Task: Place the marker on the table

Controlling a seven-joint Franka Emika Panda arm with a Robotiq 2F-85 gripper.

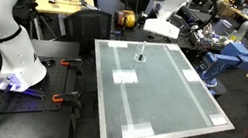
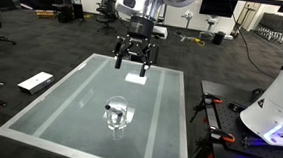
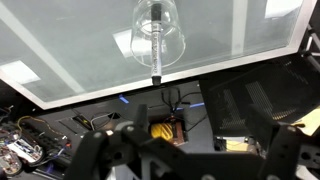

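The marker point(image 3: 156, 45) is a thin whitish stick with a dark end, standing inside a small clear cup point(image 3: 160, 38) on the pale glossy table point(image 3: 60, 45). The cup also shows in both exterior views point(image 1: 140, 53) point(image 2: 117, 115), with the marker point(image 2: 115, 111) as a faint line inside it. My gripper point(image 2: 133, 60) hangs above the table's edge, well apart from the cup, and it is open and empty. In the wrist view its two dark fingers point(image 3: 190, 160) are spread wide at the bottom of the frame. It also shows in an exterior view point(image 1: 159, 29).
White square patches point(image 1: 123, 77) point(image 2: 137, 75) lie on the table top. The white robot base point(image 1: 6, 44) point(image 2: 278, 104) stands beside the table. A wooden desk point(image 1: 69, 4) and a blue fixture point(image 1: 221, 63) stand beyond the table. Cables and a yellow device point(image 3: 165, 130) lie on a dark surface beyond the edge.
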